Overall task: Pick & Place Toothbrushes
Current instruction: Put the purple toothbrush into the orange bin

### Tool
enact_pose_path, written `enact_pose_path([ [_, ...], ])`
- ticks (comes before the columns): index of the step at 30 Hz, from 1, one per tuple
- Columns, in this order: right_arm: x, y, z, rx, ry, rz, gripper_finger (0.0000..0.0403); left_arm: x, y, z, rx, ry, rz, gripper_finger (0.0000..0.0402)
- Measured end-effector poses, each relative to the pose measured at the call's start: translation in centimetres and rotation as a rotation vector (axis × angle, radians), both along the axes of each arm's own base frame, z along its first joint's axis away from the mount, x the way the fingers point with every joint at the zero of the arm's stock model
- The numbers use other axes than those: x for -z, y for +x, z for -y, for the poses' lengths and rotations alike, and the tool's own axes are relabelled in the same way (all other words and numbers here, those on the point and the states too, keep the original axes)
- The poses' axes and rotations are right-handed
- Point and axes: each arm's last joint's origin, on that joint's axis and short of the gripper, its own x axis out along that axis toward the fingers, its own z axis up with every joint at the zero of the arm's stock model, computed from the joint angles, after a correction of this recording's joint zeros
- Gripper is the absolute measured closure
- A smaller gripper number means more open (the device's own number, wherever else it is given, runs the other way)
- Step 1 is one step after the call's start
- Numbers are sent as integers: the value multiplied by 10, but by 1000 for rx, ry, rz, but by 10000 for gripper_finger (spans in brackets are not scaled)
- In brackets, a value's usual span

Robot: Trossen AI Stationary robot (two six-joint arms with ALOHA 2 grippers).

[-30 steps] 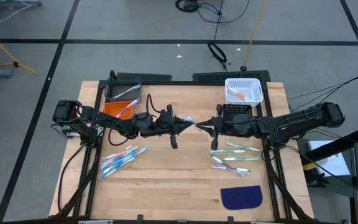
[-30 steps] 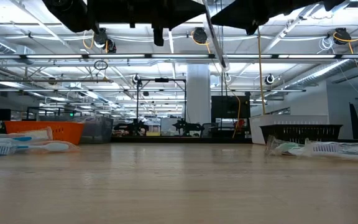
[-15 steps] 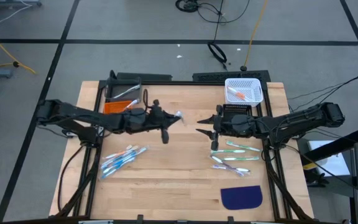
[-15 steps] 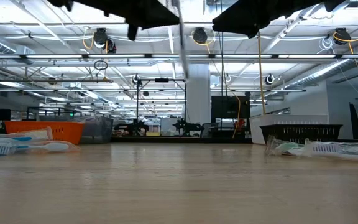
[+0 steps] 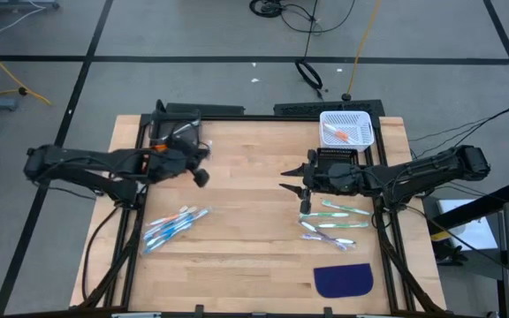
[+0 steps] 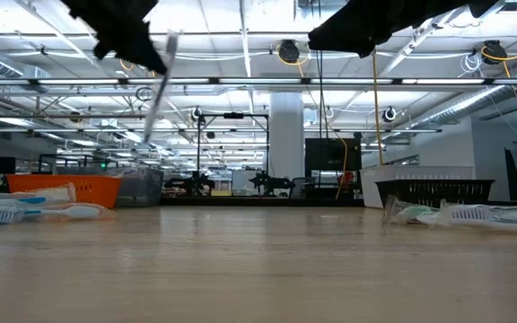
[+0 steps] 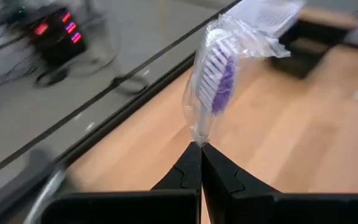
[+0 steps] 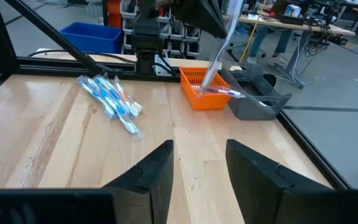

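- Lying near the counter's point(image 5: 254, 256) front edge, a dark blue mat point(image 5: 343, 280).
- Farther back, the right end effector point(image 5: 292, 179) hangs with fingers apart beside loose toothbrushes point(image 5: 332, 221).
- Farthest, the left end effector point(image 5: 203, 150) is clamped on a wrapped toothbrush point(image 7: 215, 87) by the orange bin point(image 5: 163, 154).

Bright, even ceiling light, soft shadows; the left wrist view's background is smeared with motion blur.

Wrapped toothbrush point(image 7: 219, 74) top cut off by frame edge, blurred in low view w/ left pincer point(image 6: 155, 58).
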Motion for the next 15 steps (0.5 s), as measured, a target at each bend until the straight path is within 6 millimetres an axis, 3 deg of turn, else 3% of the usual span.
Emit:
enact_pose_path([
  [5, 0, 0, 0, 0, 0, -2, 261, 7, -22, -9, -118, -8, -130, 401],
  [15, 16, -4, 0, 0, 1, 9, 261, 22, -46, -27, -301, -55, -351, 401],
])
